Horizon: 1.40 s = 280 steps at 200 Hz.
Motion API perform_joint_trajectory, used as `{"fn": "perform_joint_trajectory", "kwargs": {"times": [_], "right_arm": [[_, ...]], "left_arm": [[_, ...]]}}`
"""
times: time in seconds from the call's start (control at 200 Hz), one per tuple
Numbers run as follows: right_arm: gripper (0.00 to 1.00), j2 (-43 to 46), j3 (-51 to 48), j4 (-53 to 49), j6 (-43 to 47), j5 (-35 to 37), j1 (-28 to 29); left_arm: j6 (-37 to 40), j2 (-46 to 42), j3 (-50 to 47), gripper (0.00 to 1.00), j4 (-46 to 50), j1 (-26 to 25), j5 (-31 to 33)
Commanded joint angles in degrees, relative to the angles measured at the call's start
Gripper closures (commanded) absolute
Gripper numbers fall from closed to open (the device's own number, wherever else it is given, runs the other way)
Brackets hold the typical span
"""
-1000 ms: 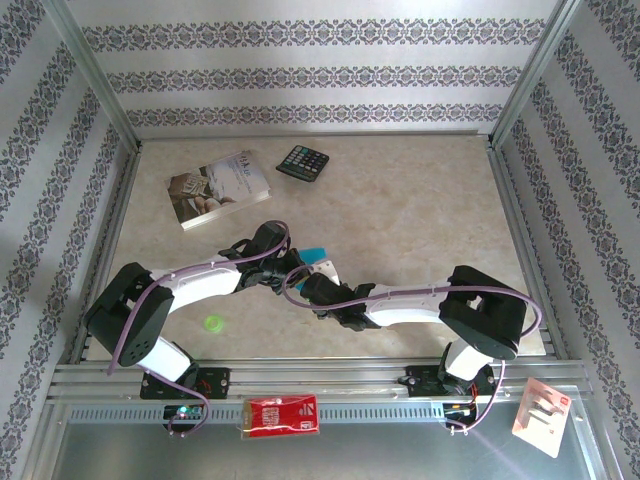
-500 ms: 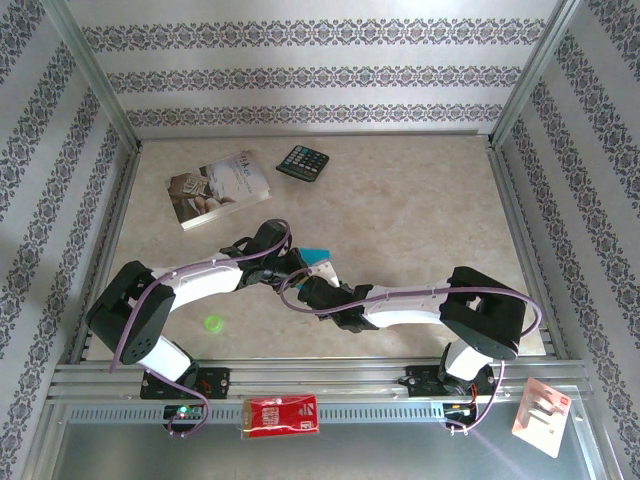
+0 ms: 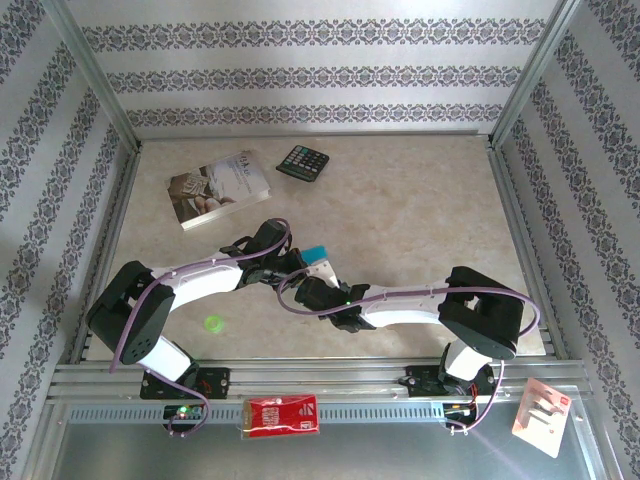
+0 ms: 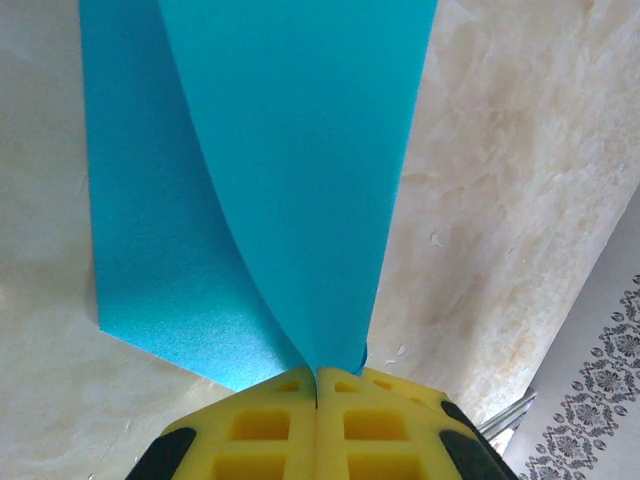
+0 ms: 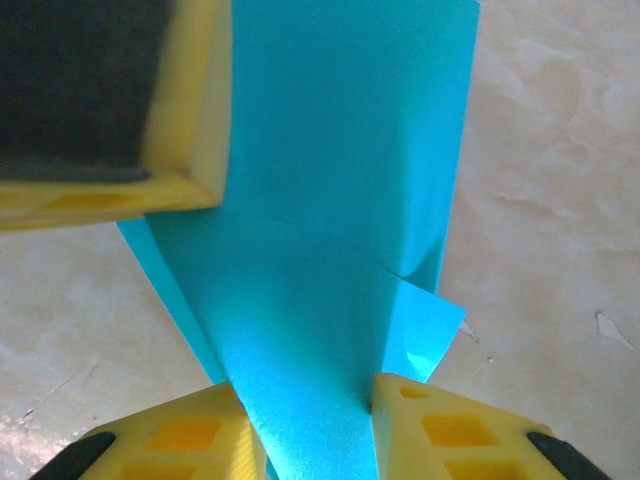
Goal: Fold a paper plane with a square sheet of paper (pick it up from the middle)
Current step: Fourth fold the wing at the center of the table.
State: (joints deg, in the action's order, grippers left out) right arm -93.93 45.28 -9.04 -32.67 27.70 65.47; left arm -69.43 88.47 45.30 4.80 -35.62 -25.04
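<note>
- The square sheet of paper [image 4: 290, 150] is around the middle of the table [image 3: 420, 200], a bit toward the near side, right where the two arms meet. It's bent over itself rather than lying flat.
- The left gripper [image 4: 318, 372] is fully closed, pads pinched together on the paper's near tip. From that pinch the sheet fans straight out away from the fingers, with one layer curling up over another that lies on the table.
- The right gripper [image 5: 305, 400] has its jaws partway apart, and a folded band of the paper runs between them. Both edges of the band reach the pads, but I honestly can't tell if they're squeezing it.
- The bit that matters: in the right wrist view the band's long axis runs straight ahead from the right fingers. One finger [image 5: 190, 100] of the left gripper sits over the same band, just ahead and to the left. So both grippers are very close together on one strip.
- There's a small kinked flap just beside the right-hand pad.
- My guess is a crease gets pressed along that axis next. The left arm looks set to anchor and the right is lined up to do the pressing. The risk is dragging or tearing the thin paper.
- The book [image 3: 220, 188] and calculator [image 3: 303, 162] are well apart from all this, toward the far left.
</note>
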Motion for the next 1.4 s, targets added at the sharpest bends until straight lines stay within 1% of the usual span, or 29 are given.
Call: {"fn": "perform_joint_trajectory", "kwargs": {"times": [0.0, 0.235, 0.555, 0.674, 0.879, 0.974, 1.104, 1.294, 1.394], "right_arm": [[0.68, -0.92, 0.86, -1.95, 0.23, 2.15, 0.59], [0.7, -1.34, 0.64, -2.34, 0.56, 2.47, 0.7], [0.79, -0.51, 0.08, -2.46, 0.44, 2.88, 0.67], [0.81, -0.22, -0.14, -2.39, 0.39, 2.77, 0.68], [0.81, 0.75, -0.8, -2.39, 0.24, 2.65, 0.66], [0.78, 1.17, -1.13, -2.69, 0.14, 2.8, 0.62], [0.76, 1.82, -1.88, -2.57, -0.17, 2.48, 0.64], [0.75, 1.48, -2.04, -2.52, -0.52, 2.29, 0.62], [0.78, 1.34, -1.99, -2.52, -0.51, 2.27, 0.68]], "left_arm": [[1.02, 0.48, 1.64, 1.0, 3.1, 0.44, -0.36], [1.53, 0.92, 2.07, 1.0, 3.42, 0.42, -0.68], [2.14, 1.11, 2.22, 1.0, 3.71, 0.55, -0.8], [2.32, 1.21, 2.18, 1.0, 3.73, 0.63, -0.8], [2.76, 1.47, 2.25, 1.0, 3.83, 0.72, -0.8], [2.94, 1.59, 2.19, 1.0, 3.82, 0.79, -0.8], [3.09, 1.71, 2.23, 1.0, 3.74, 0.9, -0.95], [3.15, 1.66, 1.99, 1.0, 3.59, 0.9, -0.98], [3.02, 1.75, 1.88, 1.0, 3.4, 0.98, -1.06]]}}
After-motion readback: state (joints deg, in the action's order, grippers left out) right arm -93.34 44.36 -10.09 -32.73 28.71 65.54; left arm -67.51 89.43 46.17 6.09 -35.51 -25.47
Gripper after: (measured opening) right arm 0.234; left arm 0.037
